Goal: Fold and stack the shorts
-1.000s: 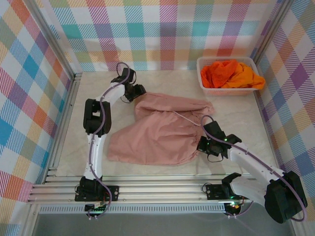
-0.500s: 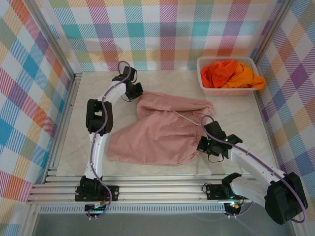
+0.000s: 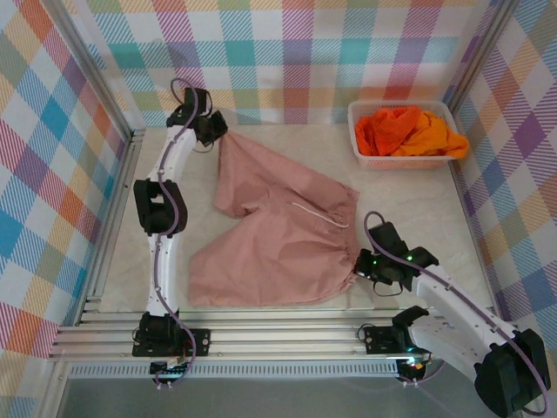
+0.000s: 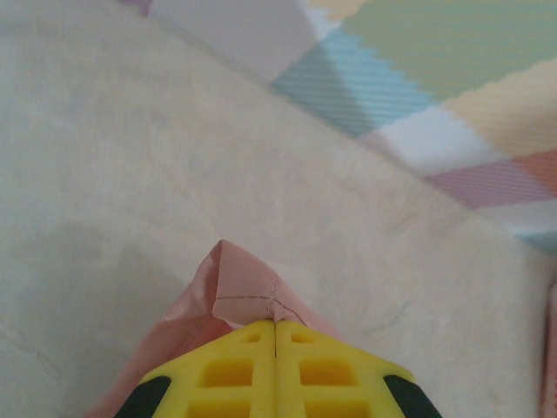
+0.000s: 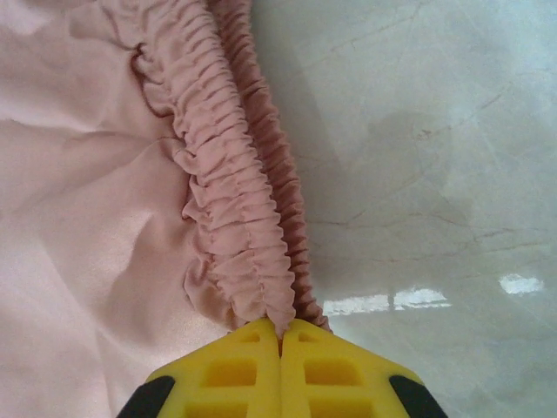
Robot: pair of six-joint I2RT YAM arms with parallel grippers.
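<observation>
Overhead, the pink shorts (image 3: 278,235) lie spread across the middle of the table (image 3: 409,200). The left gripper (image 3: 214,132) pinches one leg at 11 o'clock, and the right gripper (image 3: 355,266) pinches the waist at 4 o'clock. Orange shorts (image 3: 387,129) and yellow-orange shorts (image 3: 435,139) sit in the basket (image 3: 400,160) at 1 o'clock.

Left wrist: yellow fingers (image 4: 226,370) are pressed together on a hem corner (image 4: 239,283).

Right wrist: fingers clamp the gathered waistband (image 5: 235,226).

Matt pink cloth shorts (image 3: 278,235) (gathered waist) on glossy marbled table (image 5: 435,131)
</observation>
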